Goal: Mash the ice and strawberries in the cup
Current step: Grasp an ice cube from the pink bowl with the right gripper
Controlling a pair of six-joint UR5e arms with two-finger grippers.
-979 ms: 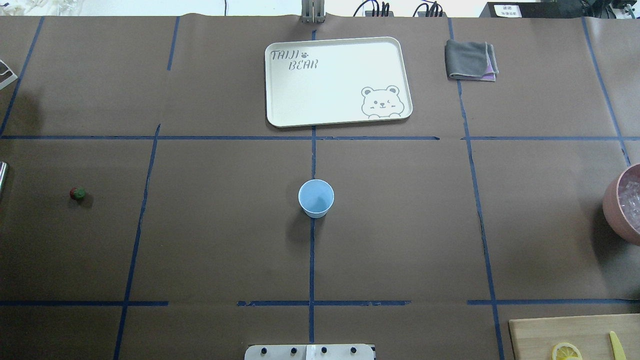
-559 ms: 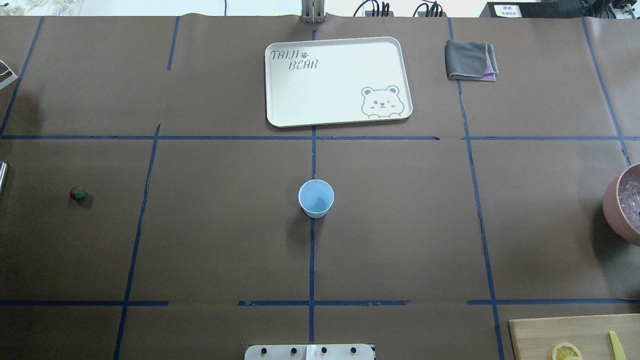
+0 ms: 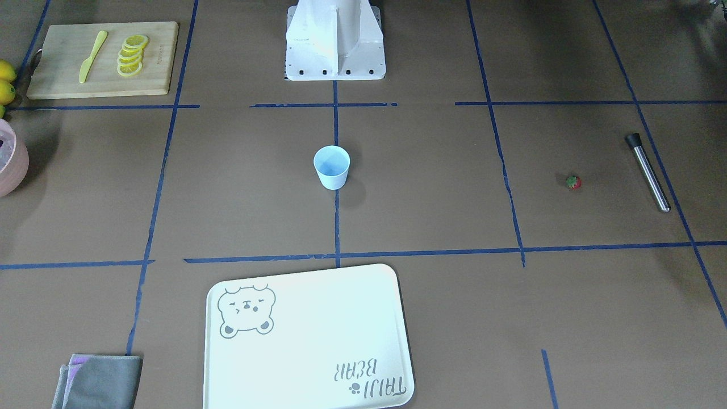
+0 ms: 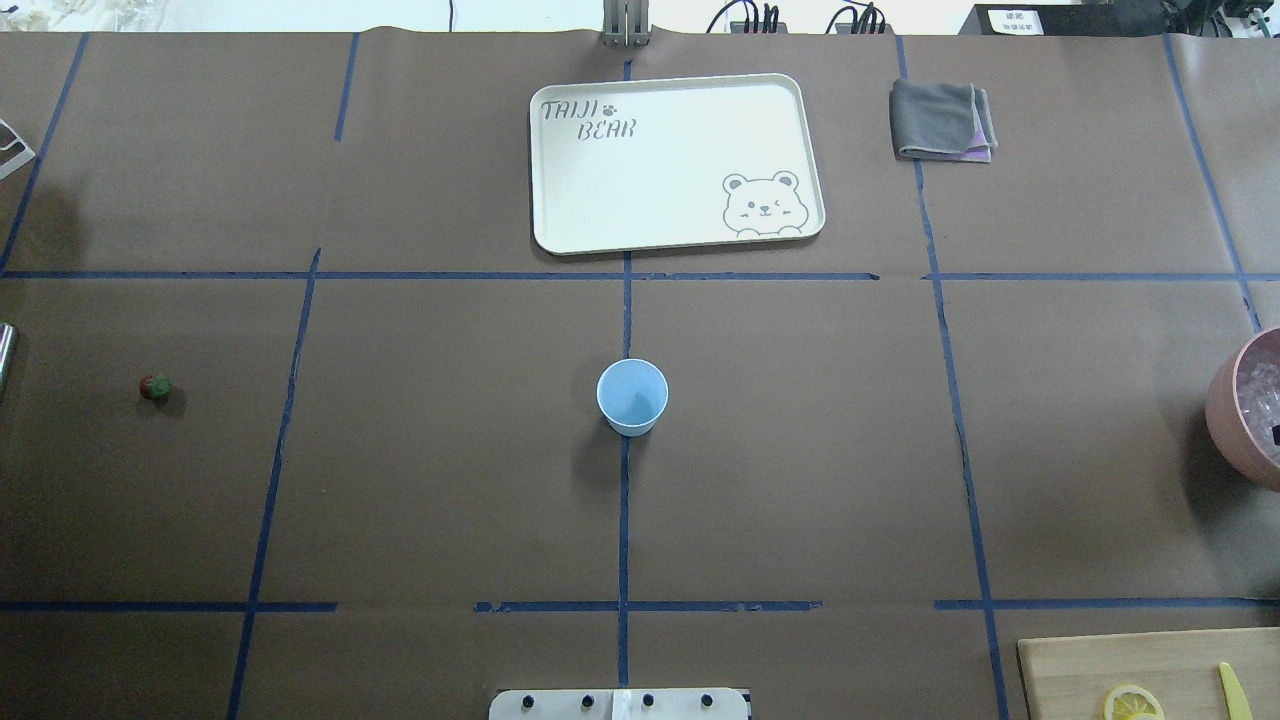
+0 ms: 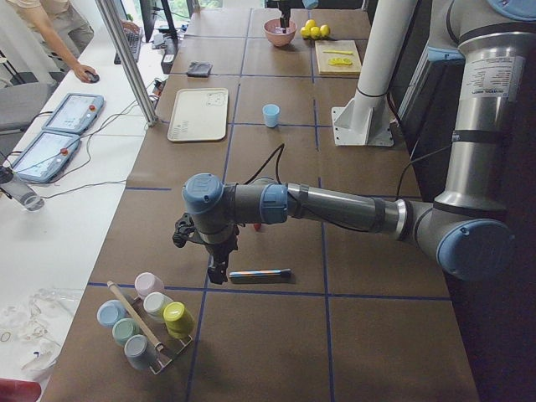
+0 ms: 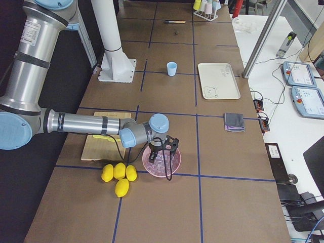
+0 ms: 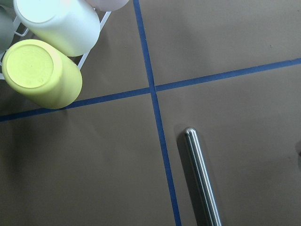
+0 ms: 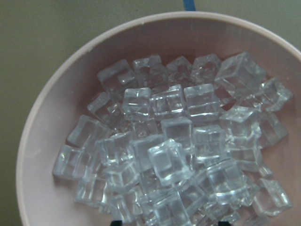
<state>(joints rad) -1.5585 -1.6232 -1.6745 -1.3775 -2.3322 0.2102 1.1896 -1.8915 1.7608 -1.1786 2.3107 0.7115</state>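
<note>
Brown paper tabletop [image 4: 400, 480] — blue tape grid [image 4: 624, 520], cup [image 4: 632, 397] centred, tray [image 4: 680, 150] beyond

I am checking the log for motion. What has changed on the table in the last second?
A dark tip of the right gripper has come into view over the ice in the bowl. Nothing was visibly grasped or released. The cup, strawberry and tray stayed put.

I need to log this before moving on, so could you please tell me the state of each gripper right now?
Left gripper: empty; whether open or closed cannot be told.
Right gripper: open, over the clear ice cubes in the round pink bowl.
</note>
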